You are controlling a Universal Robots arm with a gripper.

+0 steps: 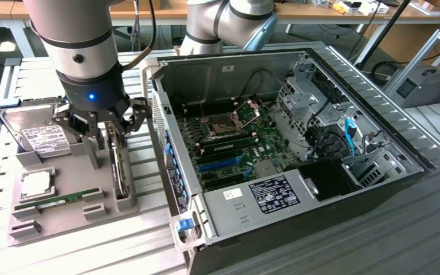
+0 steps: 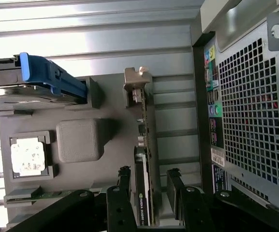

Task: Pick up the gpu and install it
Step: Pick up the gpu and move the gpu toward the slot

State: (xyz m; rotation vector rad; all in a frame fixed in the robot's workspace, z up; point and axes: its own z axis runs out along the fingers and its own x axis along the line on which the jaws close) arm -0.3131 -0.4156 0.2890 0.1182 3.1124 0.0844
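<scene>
claw (image 2: 149, 175) sits right over the gpu (image 2: 146, 145), fingers (image 2: 124, 180) apart, one on each side of the card, not clamped. gpu stands on edge in the tray (image 1: 67, 189) slot, long axis running between the fingers, beside the case (image 1: 228, 74).

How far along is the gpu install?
Done: the open claw straddles the gpu, which stands on edge in the gray holder. In hand: nothing gripped. Left: gpu not yet lifted or seated in the open PC case.
</scene>
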